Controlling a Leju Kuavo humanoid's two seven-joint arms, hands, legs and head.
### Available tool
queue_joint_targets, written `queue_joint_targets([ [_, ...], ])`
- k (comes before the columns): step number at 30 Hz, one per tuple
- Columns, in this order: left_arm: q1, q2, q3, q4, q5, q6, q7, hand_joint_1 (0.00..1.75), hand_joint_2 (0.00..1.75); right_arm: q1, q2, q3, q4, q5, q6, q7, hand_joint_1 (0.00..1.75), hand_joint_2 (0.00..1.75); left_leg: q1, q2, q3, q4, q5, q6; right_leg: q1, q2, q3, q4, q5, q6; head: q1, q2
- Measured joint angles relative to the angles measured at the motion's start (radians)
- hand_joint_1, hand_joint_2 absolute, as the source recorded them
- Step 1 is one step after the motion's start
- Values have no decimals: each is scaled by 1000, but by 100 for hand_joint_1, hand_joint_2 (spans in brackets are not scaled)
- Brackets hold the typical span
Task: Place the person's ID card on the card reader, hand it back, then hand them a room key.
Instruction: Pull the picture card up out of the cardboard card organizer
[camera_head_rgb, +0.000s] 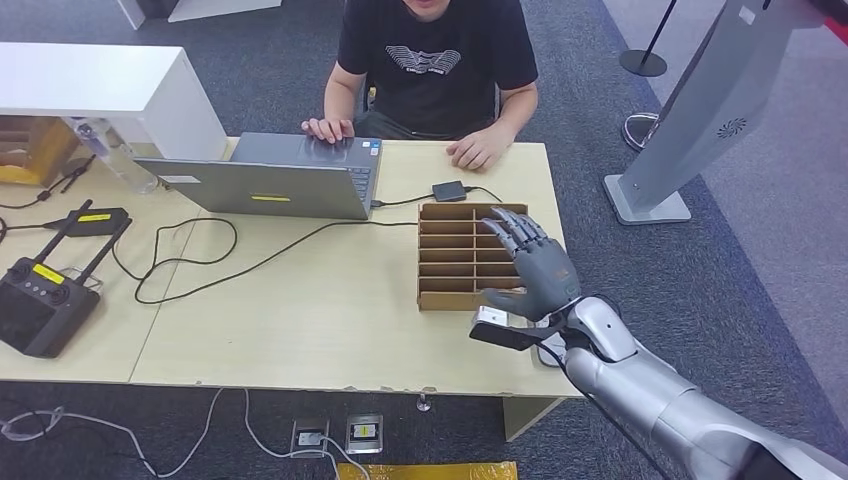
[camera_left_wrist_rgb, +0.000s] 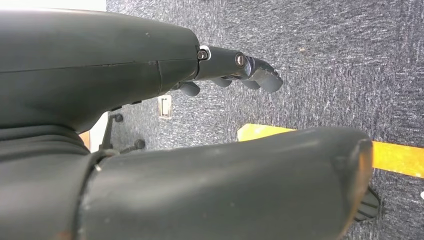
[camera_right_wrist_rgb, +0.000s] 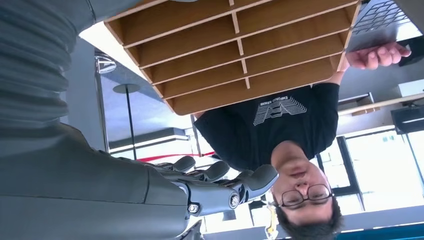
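ID card cannot be made out. Left hand (camera_left_wrist_rgb: 220, 65) hangs over the floor, loosely extended and empty. Right hand (camera_head_rgb: 530, 265) is hovering fingers spread and holding nothing over the slotted tray (camera_head_rgb: 450, 262).
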Motion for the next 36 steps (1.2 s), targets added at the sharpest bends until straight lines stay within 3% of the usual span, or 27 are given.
queue_joint_targets([
  [9,0,-3,0,0,8,17,3,0,0,-19,-8,-2,2,0,79,47,0,175,0,0,0,0,0,0,0,0,0,0,0,0,0,0],
  [15,1,-8,0,0,25,41,22,0,0,28,-10,25,-58,9,129,244,0,175,0,0,-1,0,0,0,0,0,-1,0,0,0,0,0],
  [18,0,-11,1,0,31,50,28,0,0,37,-22,45,-108,11,146,282,0,175,0,1,-1,0,0,0,0,1,-1,0,0,0,0,0],
  [23,1,-16,1,-1,35,58,34,0,0,36,-52,67,-172,-8,148,280,0,175,0,1,-1,0,0,0,0,1,-1,0,0,0,0,0],
  [29,1,-24,6,-2,46,82,46,0,0,-6,-86,81,-202,-44,142,194,0,175,0,1,0,0,0,0,0,0,0,0,0,0,0,0],
  [36,0,-36,23,-8,54,105,71,0,0,26,-94,97,-245,-15,124,260,0,175,0,2,0,0,-1,-1,0,1,-1,0,0,0,0,0],
])
